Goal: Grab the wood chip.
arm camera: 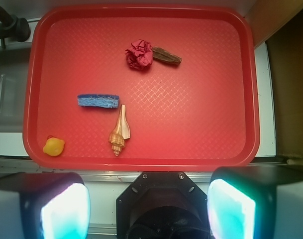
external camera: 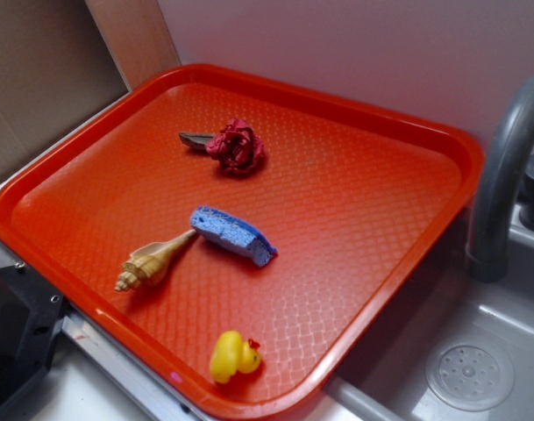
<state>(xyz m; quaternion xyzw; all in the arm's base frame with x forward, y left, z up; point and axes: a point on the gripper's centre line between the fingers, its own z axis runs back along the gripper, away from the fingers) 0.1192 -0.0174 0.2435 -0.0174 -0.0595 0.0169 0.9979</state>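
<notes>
The claw (arm camera: 147, 209) shows only in the wrist view, at the bottom edge. Its two fingers (arm camera: 56, 206) stand far apart, one at the lower left and one at the lower right, their inner pads glowing pale cyan, with nothing between them. The dark round mount sits centred between them. In the exterior view, the black shape at the lower left may be part of the arm.

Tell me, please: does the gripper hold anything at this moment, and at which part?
Nothing is held. The gripper is open, back at the near edge of the tray, with nothing between its fingers. The wood chip lies untouched beside the red flower.
</notes>
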